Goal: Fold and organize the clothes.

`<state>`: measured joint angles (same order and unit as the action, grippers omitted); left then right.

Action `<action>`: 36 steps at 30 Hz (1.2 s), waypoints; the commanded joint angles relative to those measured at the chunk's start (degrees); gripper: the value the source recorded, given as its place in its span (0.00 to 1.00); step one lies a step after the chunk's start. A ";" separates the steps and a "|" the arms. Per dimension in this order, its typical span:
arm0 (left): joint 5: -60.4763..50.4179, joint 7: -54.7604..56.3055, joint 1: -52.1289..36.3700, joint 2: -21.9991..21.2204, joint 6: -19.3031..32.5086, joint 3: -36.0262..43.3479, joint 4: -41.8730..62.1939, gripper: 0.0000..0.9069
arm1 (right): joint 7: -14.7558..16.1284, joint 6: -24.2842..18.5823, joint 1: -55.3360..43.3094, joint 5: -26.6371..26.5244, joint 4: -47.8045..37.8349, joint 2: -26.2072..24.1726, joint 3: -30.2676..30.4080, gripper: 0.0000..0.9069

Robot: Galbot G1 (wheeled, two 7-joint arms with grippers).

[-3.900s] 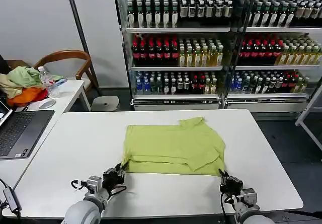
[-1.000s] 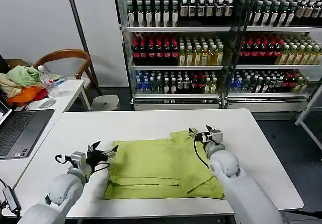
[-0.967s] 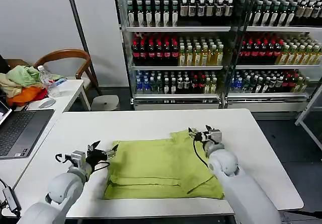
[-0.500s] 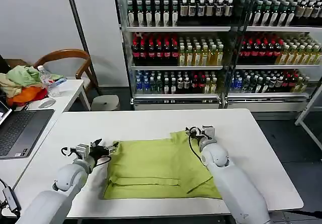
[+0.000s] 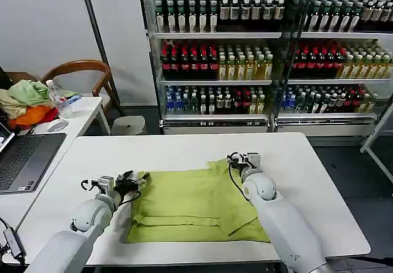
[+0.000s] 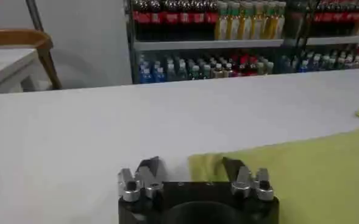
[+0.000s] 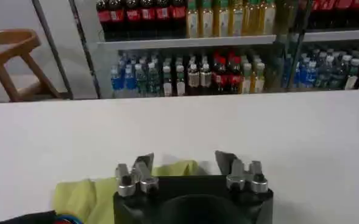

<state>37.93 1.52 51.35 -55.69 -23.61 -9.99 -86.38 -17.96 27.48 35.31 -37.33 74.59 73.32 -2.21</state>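
Note:
The clothes are one lime yellow-green T-shirt (image 5: pixel 196 202), lying folded flat on the white table (image 5: pixel 319 181), with a sleeve sticking out at its far right. My left gripper (image 5: pixel 132 181) is at the shirt's far left corner. It is open, and the corner of the T-shirt (image 6: pixel 206 165) lies between the fingers of the left gripper (image 6: pixel 192 169). My right gripper (image 5: pixel 241 158) hovers at the far right sleeve, open. In the right wrist view a fold of the T-shirt (image 7: pixel 81 195) reaches in under the right gripper (image 7: pixel 185 163).
A side desk on the left carries a laptop (image 5: pixel 24 159), a mouse (image 5: pixel 56 126), a water bottle (image 5: pixel 56 98) and a heap of pale green and orange garments (image 5: pixel 24 104). A wooden chair (image 5: pixel 86 70) and drink coolers (image 5: pixel 245 52) stand behind the table.
The shirt lies nearer the table's front than 3.9 s ago. Over the last second my left gripper slid right to the far left corner, and my right gripper shifted slightly left.

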 commanded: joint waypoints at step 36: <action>2.86 -3.36 10.92 2.15 4.55 -6.42 -11.29 0.06 | -0.69 -0.82 11.38 -1.44 24.98 -6.11 -2.90 0.00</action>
<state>39.89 -1.77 55.89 -54.36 -20.68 -12.50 -91.18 -18.32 26.86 41.27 -38.74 88.11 69.87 -4.18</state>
